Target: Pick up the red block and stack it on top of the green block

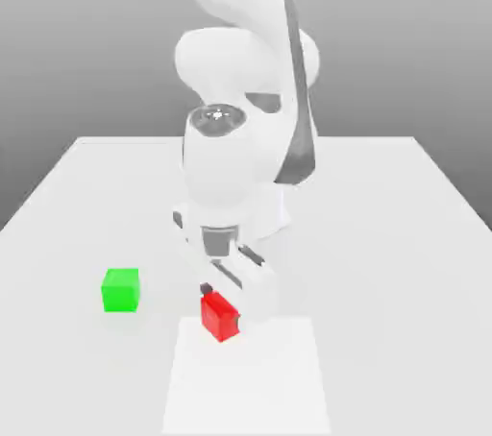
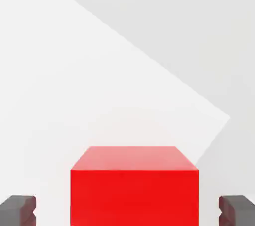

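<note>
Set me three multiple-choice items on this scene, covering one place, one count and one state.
1. In the exterior view, where is the green block relative to the red block?
A) On top of it
B) Toward the exterior view's left
C) Toward the exterior view's right

2. How many coloured blocks are there in the exterior view?
A) Two
B) Three
C) Four

3. How does the gripper stand?
A) Shut, its fingers together
B) Clamped on the red block
C) Open, with a gap on either side of the red block

Right letters:
1: B, the green block sits apart, on that side.
2: A, one green and one red.
3: C, the hand view shows pale surface between each finger and the block.
</note>
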